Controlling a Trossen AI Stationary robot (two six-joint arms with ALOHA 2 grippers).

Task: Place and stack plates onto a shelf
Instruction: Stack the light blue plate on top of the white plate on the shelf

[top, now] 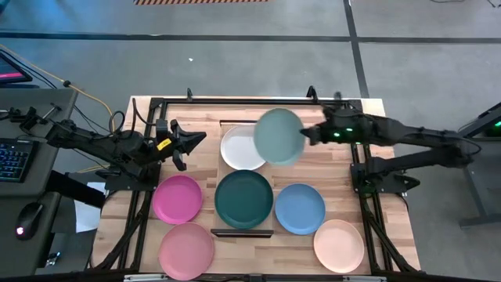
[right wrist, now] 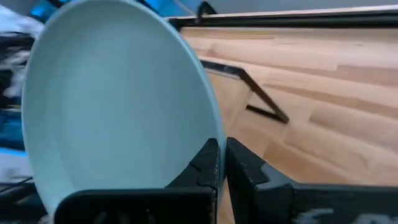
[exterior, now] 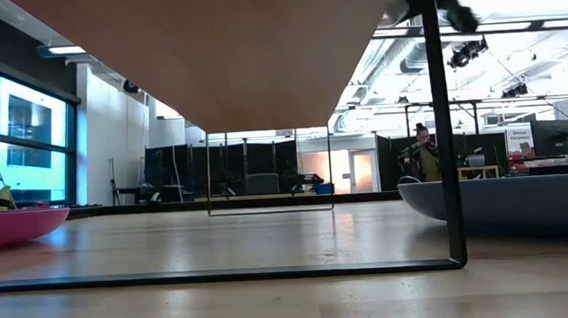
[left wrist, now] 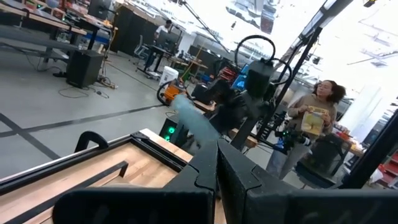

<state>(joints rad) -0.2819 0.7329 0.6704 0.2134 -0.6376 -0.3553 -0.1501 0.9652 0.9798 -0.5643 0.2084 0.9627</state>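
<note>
From above, the right gripper carries the round matte mint plate in the air, its jaws pinching the plate's rim; the plate hangs over the edge of the round white plate, which lies on the long light-wood shelf with dark end rails; just beside the white plate, on the same shelf, sits the round dark teal plate; the magenta plate lies beside the teal plate on the plank bench, the pink plate sits close by the magenta one, the blue plate lies on the teal plate's other side, and the peach plate rests near the blue one; the left gripper waits near the white plate, jaws shut and holding nothing.

At bench height, the shelf's underside fills the upper picture on thin dark legs; the magenta plate's rim shows to one side of it and the blue plate to the other.

The left wrist view shows the mint plate blurred and tilted beyond the shelf's dark rail, and a person stands in the room behind.

The right wrist view shows the mint plate tilted steeply, its rim clamped between the dark jaws, above the shelf.
</note>
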